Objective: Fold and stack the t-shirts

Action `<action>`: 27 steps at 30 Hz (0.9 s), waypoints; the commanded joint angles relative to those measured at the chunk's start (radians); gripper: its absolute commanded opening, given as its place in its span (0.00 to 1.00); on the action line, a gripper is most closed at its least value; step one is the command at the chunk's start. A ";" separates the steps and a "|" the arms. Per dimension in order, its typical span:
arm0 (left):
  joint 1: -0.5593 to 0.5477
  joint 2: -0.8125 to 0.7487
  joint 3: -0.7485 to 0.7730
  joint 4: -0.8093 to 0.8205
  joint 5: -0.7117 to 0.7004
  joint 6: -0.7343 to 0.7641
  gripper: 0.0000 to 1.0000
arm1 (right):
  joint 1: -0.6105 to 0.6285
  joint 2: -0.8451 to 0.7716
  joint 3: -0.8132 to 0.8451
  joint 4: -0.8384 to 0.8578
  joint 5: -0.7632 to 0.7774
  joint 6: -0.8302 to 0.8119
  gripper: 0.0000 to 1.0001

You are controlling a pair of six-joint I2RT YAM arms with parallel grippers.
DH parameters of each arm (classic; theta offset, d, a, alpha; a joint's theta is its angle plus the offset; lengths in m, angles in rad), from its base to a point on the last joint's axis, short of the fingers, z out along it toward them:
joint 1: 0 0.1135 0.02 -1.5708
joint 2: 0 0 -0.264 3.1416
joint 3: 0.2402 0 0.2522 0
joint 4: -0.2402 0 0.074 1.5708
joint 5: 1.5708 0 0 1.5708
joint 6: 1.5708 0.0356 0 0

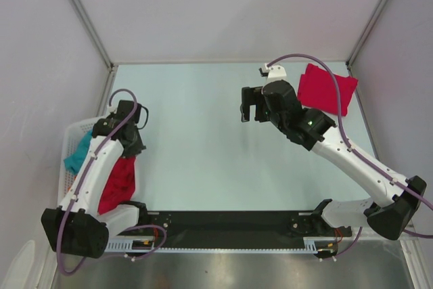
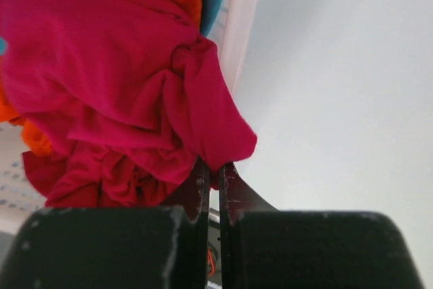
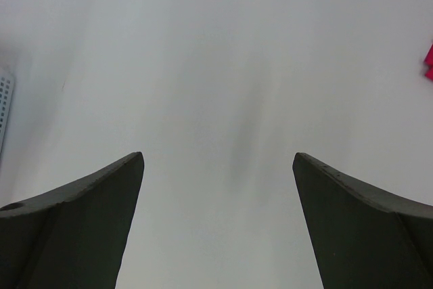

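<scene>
Pinching a fold of the crumpled crimson t-shirt (image 2: 122, 79) at the rim of the white basket (image 1: 68, 141) at lower left, the left gripper (image 2: 215, 169) is clamped tight, the right gripper (image 3: 218, 160) hangs spread wide over the table (image 1: 196, 147), and a folded t-shirt (image 1: 327, 89) lies upper right.

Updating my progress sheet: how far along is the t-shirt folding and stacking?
Early. Done: one folded t-shirt lies far right on the table. In hand: the left tool is shut on a crimson t-shirt at the basket. Left: folding it, stacking it; the right tool is open, empty.
</scene>
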 commanded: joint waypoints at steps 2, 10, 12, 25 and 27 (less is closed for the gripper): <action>0.008 -0.007 0.238 -0.047 -0.118 0.036 0.00 | -0.006 -0.005 0.000 0.035 0.008 -0.003 0.99; 0.006 0.213 0.778 -0.145 -0.146 0.075 0.00 | -0.007 0.005 0.000 0.042 -0.017 0.013 0.98; -0.002 0.276 0.957 -0.159 -0.133 0.082 0.00 | -0.007 0.005 0.002 0.038 -0.012 0.008 0.98; -0.350 0.764 1.444 -0.125 -0.061 0.118 0.00 | -0.007 0.064 0.008 0.007 0.012 -0.009 0.98; -0.426 0.816 1.458 -0.099 -0.042 0.134 0.00 | -0.007 0.084 0.006 0.004 0.017 -0.007 0.98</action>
